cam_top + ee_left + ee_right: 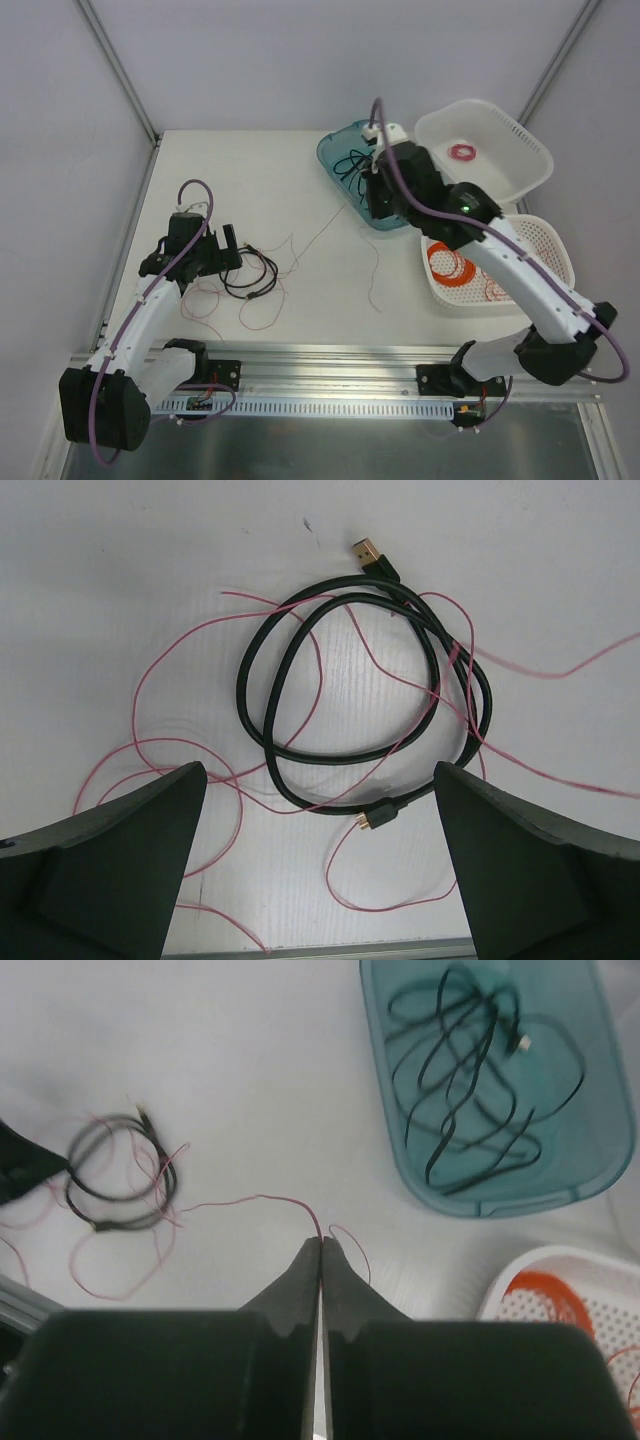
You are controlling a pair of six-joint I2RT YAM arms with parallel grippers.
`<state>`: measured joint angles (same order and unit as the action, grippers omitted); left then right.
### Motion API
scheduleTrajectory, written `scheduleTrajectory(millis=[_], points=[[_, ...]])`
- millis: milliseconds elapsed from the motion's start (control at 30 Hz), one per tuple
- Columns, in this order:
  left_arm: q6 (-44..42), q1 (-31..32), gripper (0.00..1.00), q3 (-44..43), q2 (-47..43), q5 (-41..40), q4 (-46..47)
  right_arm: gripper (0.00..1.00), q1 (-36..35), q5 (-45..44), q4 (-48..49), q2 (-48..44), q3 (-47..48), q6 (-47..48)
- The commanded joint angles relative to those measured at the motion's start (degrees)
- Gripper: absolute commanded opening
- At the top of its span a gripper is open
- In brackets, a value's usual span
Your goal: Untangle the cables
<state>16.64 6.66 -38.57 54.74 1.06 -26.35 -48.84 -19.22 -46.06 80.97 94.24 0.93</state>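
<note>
A thin black cord [255, 278] with gold plugs lies in a loose coil on the table, with hair-thin red wires [262, 318] looped through and around it. In the left wrist view the cord [300, 670] and red wires [150, 695] lie just ahead of my left gripper [320, 775], which is open and empty above them. My left gripper [226, 245] sits at the coil's left. My right gripper [322, 1242] is shut on one red wire [255, 1200] that trails back to the tangle [120, 1175]. It hovers by the teal tray [378, 205].
A teal tray [335, 150] at the back holds more black cord [470, 1080]. A white basket [520, 140] holds a small pink ring coil [463, 152]. A second white basket [555, 250] holds an orange coil [450, 265]. A metal rail [330, 360] runs along the near edge.
</note>
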Motion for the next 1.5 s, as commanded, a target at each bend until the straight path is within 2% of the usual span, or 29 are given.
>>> scheduleTrajectory(millis=[0,100,300,533,800,933,1033,1100,1167,1367,1467], points=[[-0.38,-0.33,0.99,-0.98,0.10,-0.01,0.60,0.01,-0.03,-4.16,-1.42,-7.38,9.46,7.40],[-0.38,-0.33,0.99,-0.98,0.10,-0.27,0.60,0.01,0.06,-1.53,4.47,-10.21,13.95,9.26],[-0.38,-0.33,0.99,-0.98,0.19,-0.53,0.60,0.01,0.06,4.27,21.79,-17.51,11.32,12.34],[-0.38,-0.33,0.99,-1.07,0.28,-0.44,0.60,0.01,-0.03,7.36,28.48,-17.25,12.81,12.34],[-0.38,-0.33,0.99,-1.16,0.28,-0.45,0.68,0.01,0.06,5.25,40.52,-17.08,15.80,12.95],[-0.82,-0.33,0.99,-1.16,-0.34,2.18,0.77,0.01,0.06,5.34,45.26,-16.81,17.30,12.52],[-1.44,-0.33,0.99,-1.25,-1.47,7.71,2.26,0.01,0.06,5.07,45.80,-16.37,17.82,12.08],[-1.53,0.55,0.99,-0.11,-3.84,14.39,5.76,0.01,-0.03,5.42,43.52,-16.02,17.48,11.20],[-1.61,3.60,0.99,0.51,-6.48,17.73,8.15,0.01,0.06,5.60,41.07,-16.89,15.81,9.72],[-3.54,16.78,0.99,-0.54,-6.59,16.08,12.72,0.01,0.06,4.46,34.22,-20.76,3.17,5.85],[-2.85,19.53,0.99,-1.25,-3.77,13.72,13.16,0.01,0.32,2.62,29.29,-21.64,-4.13,4.00]])
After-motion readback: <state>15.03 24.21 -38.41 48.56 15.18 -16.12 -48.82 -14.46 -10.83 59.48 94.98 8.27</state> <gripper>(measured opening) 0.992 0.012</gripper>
